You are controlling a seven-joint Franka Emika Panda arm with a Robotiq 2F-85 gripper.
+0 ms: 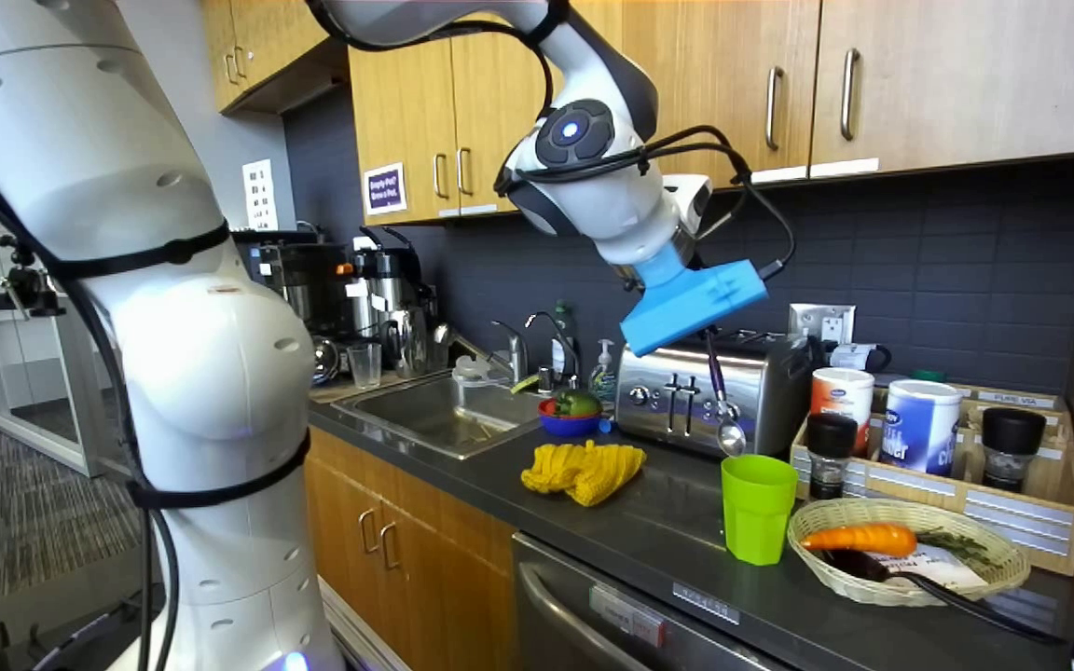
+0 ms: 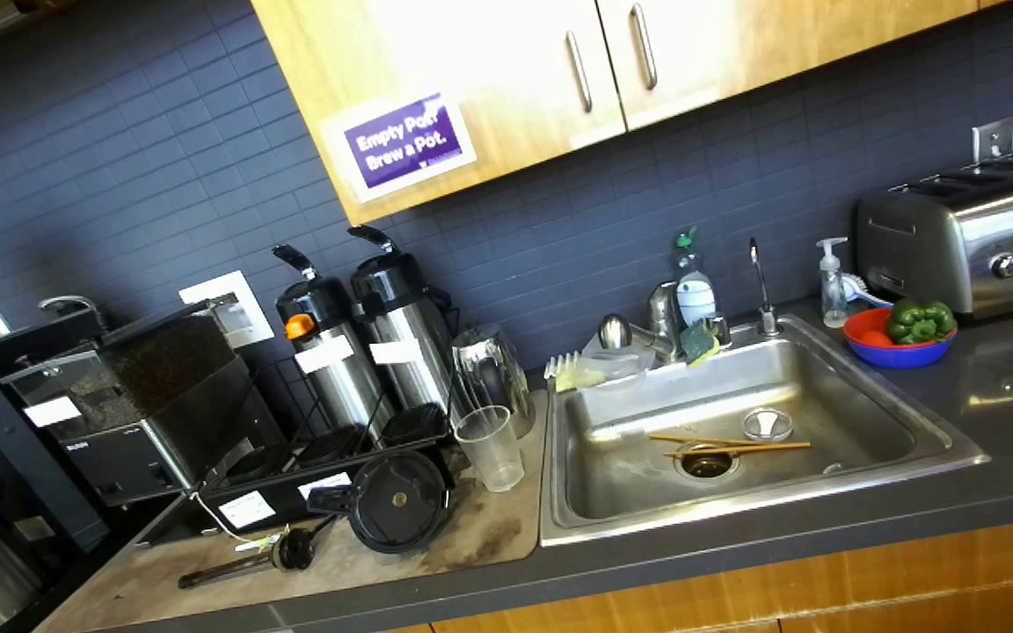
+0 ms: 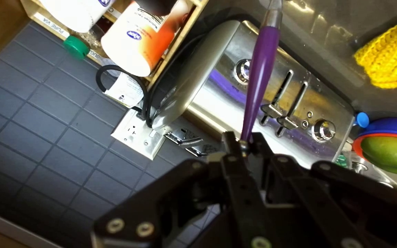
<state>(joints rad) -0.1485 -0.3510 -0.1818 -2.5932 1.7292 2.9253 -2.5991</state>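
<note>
The tool point(image 3: 244, 142) is closed on the spoon point(image 3: 263, 69) and holds it by its purple end, so the grasping and the lifting are, as I judge, already done. In an exterior view the spoon hangs, round end down, before the toaster point(image 1: 654, 410) and clear of the counter point(image 1: 658, 508), near the green cup point(image 1: 759, 514), though I cannot tell whether it is directly above this cup or behind it. What is left, it seems, is the setting down, since the spoon is not yet released.
</note>
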